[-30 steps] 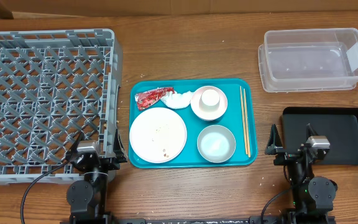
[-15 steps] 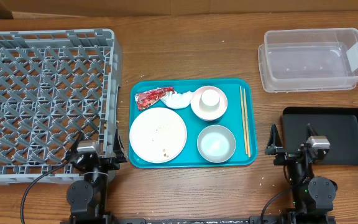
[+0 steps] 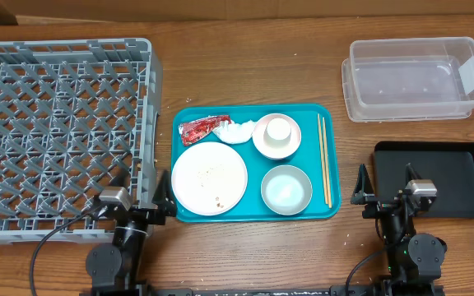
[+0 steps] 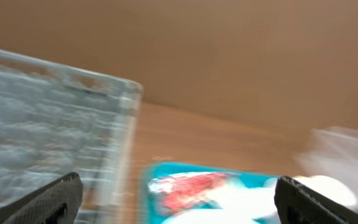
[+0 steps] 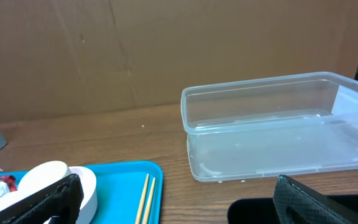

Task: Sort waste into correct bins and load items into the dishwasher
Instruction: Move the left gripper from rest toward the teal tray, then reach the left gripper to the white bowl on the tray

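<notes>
While the left gripper (image 4: 180,202) and right gripper (image 5: 180,202) stand wide open and empty, the red wrapper (image 3: 202,128) is judged light, crinkly and slippery, best pinched across its raised middle.

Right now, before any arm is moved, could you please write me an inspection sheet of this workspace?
Surface: wooden table, teal tray in its middle.
Job's things: dish rack at left, empty; on the teal tray a red wrapper, napkin, plate with crumbs, cup inside a bowl, second bowl, chopsticks; clear tub and black tray at right, both empty.
Clutter: nothing seen.
Fingers: left fingers open, holding nothing; right fingers open, holding nothing.
Cables: left cable and right cable curve beside the arm bases.
Surroundings: cardboard wall behind the table.
</notes>
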{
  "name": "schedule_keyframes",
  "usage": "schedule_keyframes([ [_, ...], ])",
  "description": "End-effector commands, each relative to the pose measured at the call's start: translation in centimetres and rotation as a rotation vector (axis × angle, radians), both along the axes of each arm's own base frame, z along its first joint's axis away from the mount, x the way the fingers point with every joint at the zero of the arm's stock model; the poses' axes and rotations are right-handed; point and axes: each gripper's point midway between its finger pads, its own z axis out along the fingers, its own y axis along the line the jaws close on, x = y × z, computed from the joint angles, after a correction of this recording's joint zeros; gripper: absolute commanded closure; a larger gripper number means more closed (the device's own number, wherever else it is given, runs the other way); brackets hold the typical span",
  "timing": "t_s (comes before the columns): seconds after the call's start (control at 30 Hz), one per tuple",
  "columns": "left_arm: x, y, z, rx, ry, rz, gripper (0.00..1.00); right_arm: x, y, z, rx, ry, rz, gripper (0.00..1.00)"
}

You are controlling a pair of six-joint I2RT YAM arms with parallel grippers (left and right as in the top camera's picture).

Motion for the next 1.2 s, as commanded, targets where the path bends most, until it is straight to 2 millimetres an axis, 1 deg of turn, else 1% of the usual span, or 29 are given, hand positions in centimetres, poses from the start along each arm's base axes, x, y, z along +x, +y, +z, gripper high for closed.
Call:
schedule_keyframes([
  [0.0, -1.8, -4.4, 1.9, -0.356, 0.043, -0.302, 0.00, 0.0, -0.1, -0.1, -0.004, -0.006, -0.006, 0.00],
  [0.07, -2.2, -4.4, 4.2, -0.407, -0.033, -0.329, 0.00, 0.0, -0.1, -0.1, -0.004, -0.006, -0.006, 0.00],
  [0.13, -3.8, -4.9, 8.2, -0.359, -0.211, -0.391, 0.00, 0.0, -0.1, -0.1, -0.004, -0.006, -0.006, 0.01],
  [0.2, -5.5, -5.0, 11.3, -0.318, -0.349, -0.416, 0.00, 0.0, -0.1, -0.1, -0.004, -0.006, -0.006, 0.00],
  [0.27, -6.0, -5.1, 13.1, -0.281, -0.373, -0.412, 0.00, 0.0, -0.1, -0.1, -0.004, -0.006, -0.006, 0.00],
  [0.33, -5.4, -5.3, 13.4, -0.197, -0.297, -0.380, 0.00, 0.0, -0.1, -0.1, -0.004, -0.006, -0.006, 0.01],
  [0.43, -3.8, -5.4, 12.7, -0.084, -0.079, -0.342, 0.00, 0.0, -0.1, -0.1, -0.004, -0.006, -0.006, 0.00],
  [0.47, -3.1, -6.0, 12.4, -0.038, 0.038, -0.376, 0.00, 0.0, -0.1, -0.1, -0.004, -0.006, -0.005, 0.00],
  [0.53, -2.2, -6.9, 12.3, -0.002, 0.183, -0.451, 0.00, 0.0, -0.1, -0.1, -0.004, -0.006, -0.006, 0.00],
  [0.6, -0.9, -7.3, 11.7, 0.026, 0.365, -0.498, 0.00, 0.0, -0.1, -0.1, -0.004, -0.006, -0.006, 0.00],
  [0.7, 1.2, -6.8, 10.0, 0.132, 0.619, -0.480, 0.00, 0.0, -0.1, -0.1, -0.004, -0.006, -0.006, 0.00],
  [0.8, 2.8, -6.8, 7.5, 0.231, 0.840, -0.453, 0.00, 0.0, -0.1, -0.1, -0.004, -0.006, -0.006, 0.00],
  [0.87, 3.6, -7.5, 5.8, 0.284, 0.932, -0.455, 0.00, 0.0, -0.1, -0.1, -0.004, -0.006, -0.006, 0.00],
  [0.93, 4.2, -8.8, 3.9, 0.328, 0.997, -0.487, 0.00, 0.0, -0.1, -0.1, -0.004, -0.006, -0.006, 0.00],
  [1.03, 4.5, -10.8, 1.5, 0.352, 1.071, -0.546, 0.00, 0.0, -0.1, -0.1, -0.004, -0.006, -0.006, 0.00],
  [1.1, 4.8, -11.7, 0.3, 0.365, 1.098, -0.571, 0.00, 0.0, -0.1, -0.1, -0.004, -0.006, -0.006, 0.00],
  [1.17, 5.3, -12.5, -0.4, 0.359, 1.112, -0.577, 0.00, 0.0, -0.1, -0.1, -0.004, -0.006, -0.006, 0.00],
])
